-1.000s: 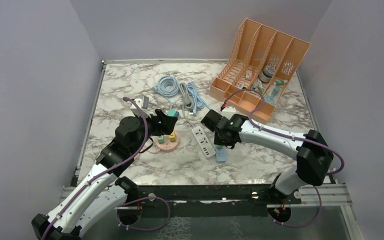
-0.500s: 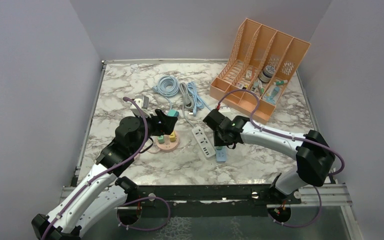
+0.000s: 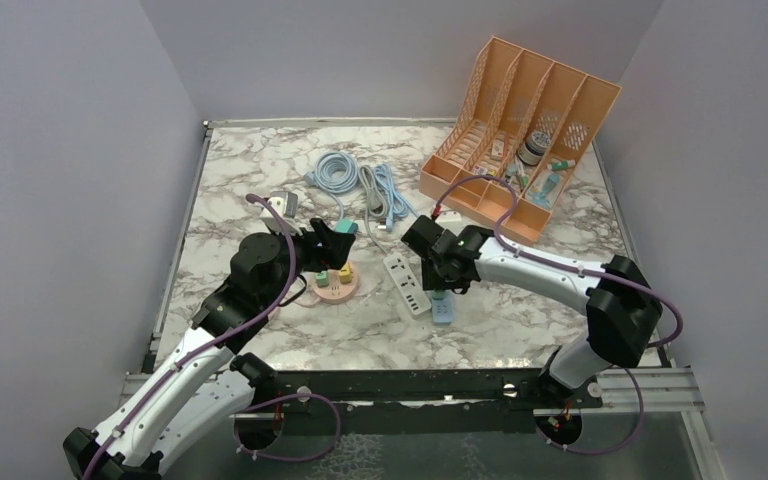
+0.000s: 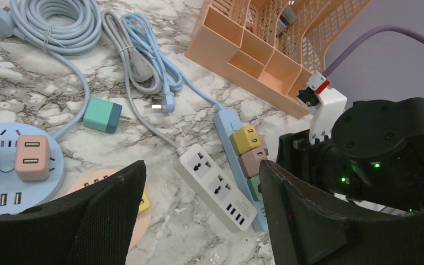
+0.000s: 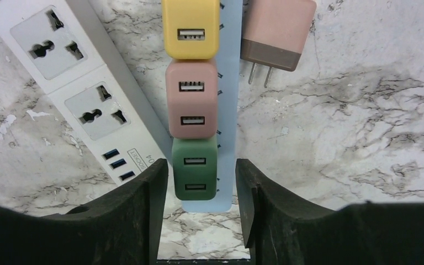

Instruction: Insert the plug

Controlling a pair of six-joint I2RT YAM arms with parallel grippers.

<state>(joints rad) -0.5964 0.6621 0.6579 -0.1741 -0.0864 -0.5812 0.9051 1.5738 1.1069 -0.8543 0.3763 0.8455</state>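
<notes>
A light blue power strip (image 5: 229, 110) lies on the marble table with a yellow charger (image 5: 190, 27), a pink charger (image 5: 191, 105) and a green charger (image 5: 194, 174) plugged into it. A loose pink charger (image 5: 276, 33) lies prongs-down beside it. My right gripper (image 5: 201, 204) is open just above the strip's near end, a finger on each side of the green charger with gaps showing. In the top view the right gripper (image 3: 438, 278) is over the blue strip (image 3: 442, 312). My left gripper (image 3: 335, 245) is open and empty above a round pink socket base (image 3: 332, 287).
A white power strip (image 5: 77, 83) lies at an angle left of the blue one. Coiled cables are at the back left, with a teal plug (image 4: 102, 116) and a round blue socket (image 4: 11, 165) nearer the left gripper. An orange desk organizer (image 3: 520, 130) stands at the back right.
My right gripper has shifted slightly left and away over the blue strip. The left arm has not moved.
</notes>
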